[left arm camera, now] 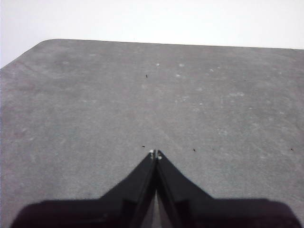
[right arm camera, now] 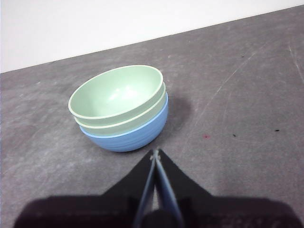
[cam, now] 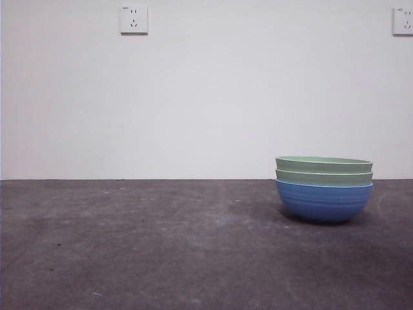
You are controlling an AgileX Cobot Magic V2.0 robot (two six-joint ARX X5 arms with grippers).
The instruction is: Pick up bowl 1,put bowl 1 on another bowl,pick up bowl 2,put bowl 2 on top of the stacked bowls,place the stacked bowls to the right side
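The stacked bowls rest on the table at the right side of the front view: a blue ribbed bowl with two pale green bowls nested in it, green rims showing above. The right wrist view shows the same stack a short way ahead of my right gripper, which is shut, holds nothing and is clear of the stack. My left gripper is shut over bare table, with no bowl near it. Neither arm appears in the front view.
The dark grey tabletop stretches left of the stack. A white wall with two sockets stands behind. The table's far edge and a rounded corner show in the left wrist view.
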